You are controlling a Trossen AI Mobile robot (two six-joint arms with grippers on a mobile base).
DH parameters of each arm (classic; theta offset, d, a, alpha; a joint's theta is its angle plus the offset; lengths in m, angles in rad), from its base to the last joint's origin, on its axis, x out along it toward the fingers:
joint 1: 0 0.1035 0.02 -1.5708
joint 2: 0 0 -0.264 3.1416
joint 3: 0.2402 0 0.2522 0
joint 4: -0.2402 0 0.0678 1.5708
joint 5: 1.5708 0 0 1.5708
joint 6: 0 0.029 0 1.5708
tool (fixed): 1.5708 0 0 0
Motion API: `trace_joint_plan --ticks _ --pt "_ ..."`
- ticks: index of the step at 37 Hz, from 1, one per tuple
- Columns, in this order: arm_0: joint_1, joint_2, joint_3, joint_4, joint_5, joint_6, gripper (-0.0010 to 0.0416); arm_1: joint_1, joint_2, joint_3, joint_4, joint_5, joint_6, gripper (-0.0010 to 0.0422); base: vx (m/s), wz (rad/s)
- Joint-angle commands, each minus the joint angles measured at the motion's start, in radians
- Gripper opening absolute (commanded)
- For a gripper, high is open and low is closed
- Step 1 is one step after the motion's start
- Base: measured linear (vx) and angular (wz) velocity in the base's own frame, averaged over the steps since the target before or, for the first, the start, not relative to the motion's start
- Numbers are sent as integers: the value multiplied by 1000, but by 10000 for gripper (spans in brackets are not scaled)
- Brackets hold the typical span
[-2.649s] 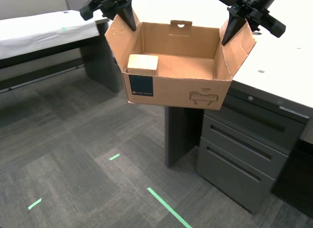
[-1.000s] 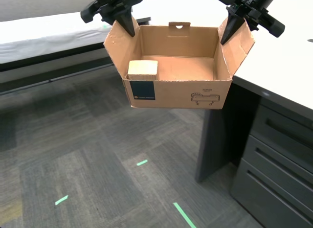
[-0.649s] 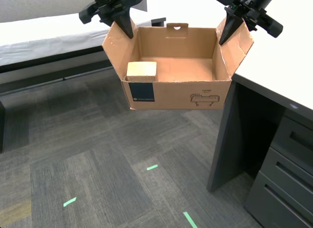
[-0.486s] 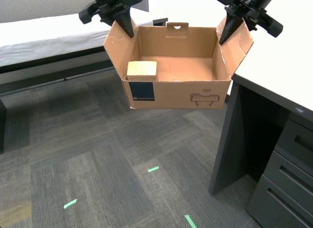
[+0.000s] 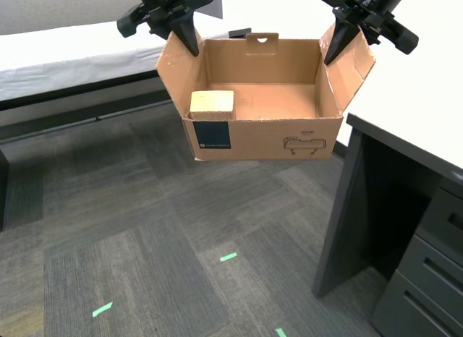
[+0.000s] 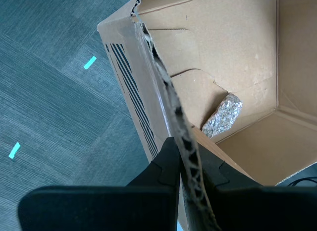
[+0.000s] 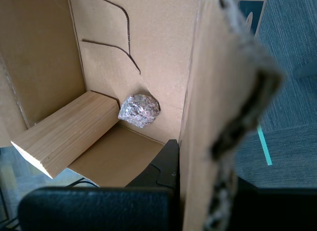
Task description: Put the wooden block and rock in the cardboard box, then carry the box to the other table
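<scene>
Cardboard box (image 5: 268, 138) held aloft over carpet.
Your 2 grippers, my first gripper (image 7: 181, 156) and my second gripper (image 6: 181, 159), each pinch a side flap; wooden block (image 7: 67, 132) touches rock (image 7: 139, 110) inside.

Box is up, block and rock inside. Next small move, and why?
Probably keep both grips shut and carry on toward the other table: the cardboard box hangs over carpet by its flaps, with the wooden block and rock already inside.

Cardboard box (image 5: 264, 138) held aloft, open; wooden block (image 5: 211, 105), rock (image 7: 139, 110) inside.
</scene>
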Motion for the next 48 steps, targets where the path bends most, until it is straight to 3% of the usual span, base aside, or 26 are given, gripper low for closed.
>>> trace_joint_plan --ticks 1,5,9,15,21,35,48 --pt "3 -1 2 3 -30 15 -1 -3 0 2 10 44 37 -1 89 128" --pt "3 -1 2 8 -29 18 -1 -4 0 2 10 44 68 -1 91 134" --pt "3 -1 2 14 -29 47 -1 -2 0 2 11 44 85 -1 86 146" --pt "3 -1 2 14 -29 48 -1 4 0 2 37 -24 85 -1 72 157" --pt "3 -1 2 10 -29 75 -1 5 0 2 39 -24 85 -1 59 177" --pt "4 1 2 29 -29 75 -1 5 0 2 37 -23 50 -1 50 222" --pt "4 1 2 29 -29 72 -1 4 0 2 30 -23 51 -1 62 285"
